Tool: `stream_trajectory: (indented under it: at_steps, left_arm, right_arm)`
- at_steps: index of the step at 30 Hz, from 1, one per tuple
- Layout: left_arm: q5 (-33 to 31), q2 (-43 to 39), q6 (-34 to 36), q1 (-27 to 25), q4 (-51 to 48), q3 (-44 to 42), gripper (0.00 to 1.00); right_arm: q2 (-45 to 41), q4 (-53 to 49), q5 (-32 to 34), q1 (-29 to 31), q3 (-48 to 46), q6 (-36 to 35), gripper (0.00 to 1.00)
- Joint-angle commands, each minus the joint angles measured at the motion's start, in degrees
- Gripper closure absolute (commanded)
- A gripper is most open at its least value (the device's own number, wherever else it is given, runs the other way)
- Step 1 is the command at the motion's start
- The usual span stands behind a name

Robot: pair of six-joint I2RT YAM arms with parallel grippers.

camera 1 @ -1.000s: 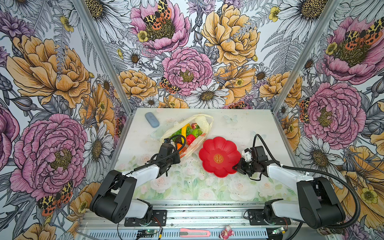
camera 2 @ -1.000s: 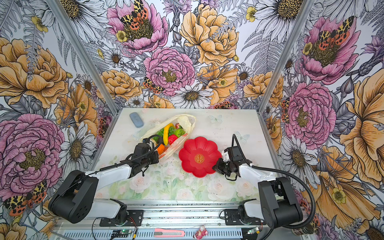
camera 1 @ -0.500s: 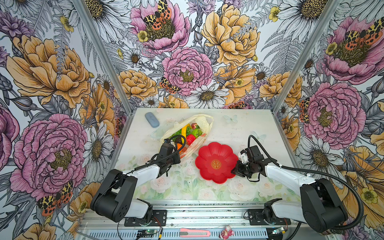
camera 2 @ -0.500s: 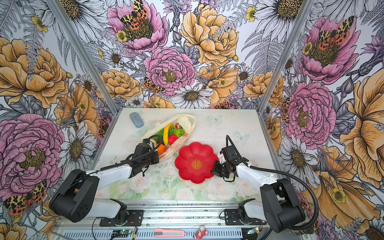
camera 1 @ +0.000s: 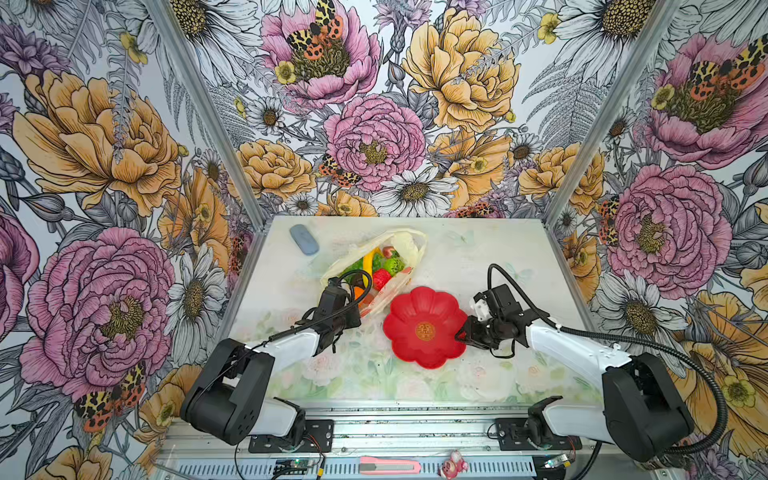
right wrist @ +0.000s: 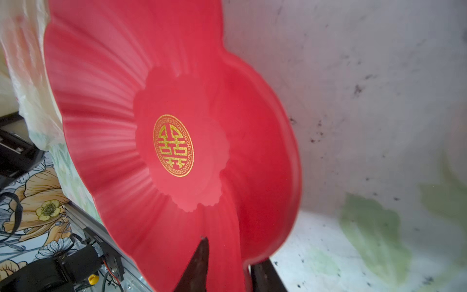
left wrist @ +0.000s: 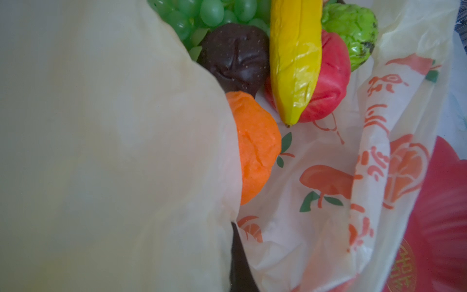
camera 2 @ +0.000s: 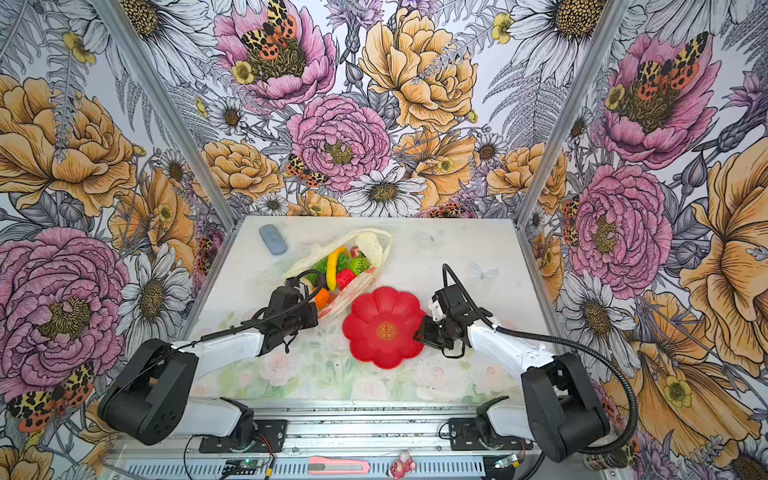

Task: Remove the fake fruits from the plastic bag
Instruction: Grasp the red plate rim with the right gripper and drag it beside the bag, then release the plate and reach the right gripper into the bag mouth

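The plastic bag (camera 1: 409,245) lies at the middle back of the table with its mouth open upward. Inside show fake fruits: a yellow banana (left wrist: 293,63), green grapes (left wrist: 212,12), a dark brown piece (left wrist: 235,58), an orange (left wrist: 255,144), a red apple (left wrist: 331,83) and a green piece (left wrist: 353,30). My left gripper (camera 1: 354,308) is shut on the bag's near edge, and the film hides most of its fingers (left wrist: 240,263). My right gripper (camera 1: 461,334) stands open astride the right rim of the red plate (camera 1: 424,353), one finger over it and one under.
A blue-grey oval object (camera 1: 304,240) lies at the back left of the table. A pink box cutter (camera 1: 388,465) and a small pink figure (camera 1: 453,461) rest on the front rail. Flowered walls close in the back and both sides.
The red plate has slid left and toward the front with my right gripper on its rim. The right jaws have now parted. The left gripper has stayed shut on the bag.
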Motion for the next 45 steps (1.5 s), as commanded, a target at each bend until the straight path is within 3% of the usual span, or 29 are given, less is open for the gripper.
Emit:
stream_trajectory:
  at_steps: [1,10,21,31,35,45]
  left_arm:
    - [0.7,-1.3,0.9,0.5,0.3,0.3,1.0]
    - [2.1,-1.8,0.6,0.0,0.3,-0.8,0.99]
    - [2.5,-2.9,4.4,-3.5,-0.1,-1.0,1.0]
    - [2.5,-2.8,3.1,-6.1,0.2,-2.0,1.0]
    - [-2.6,-4.6,0.1,-6.7,-3.1,-3.0,1.0]
    - [-6.3,-10.1,-5.0,-10.0,-4.5,-7.0,1.0]
  right_arm:
    - [-1.1,-2.2,3.0,0.0,3.3,-1.6,0.6]
    - [-3.4,-8.2,13.4,0.2,14.8,-5.2,0.46]
    - [11.6,-3.2,23.0,9.6,35.0,-6.0,0.32]
    - [33.8,0.4,22.1,15.7,54.3,-6.1,0.31]
    - [41.7,0.3,21.1,16.5,61.6,-6.4,0.31]
    - [54.6,0.1,21.1,16.3,70.9,-6.6,0.3]
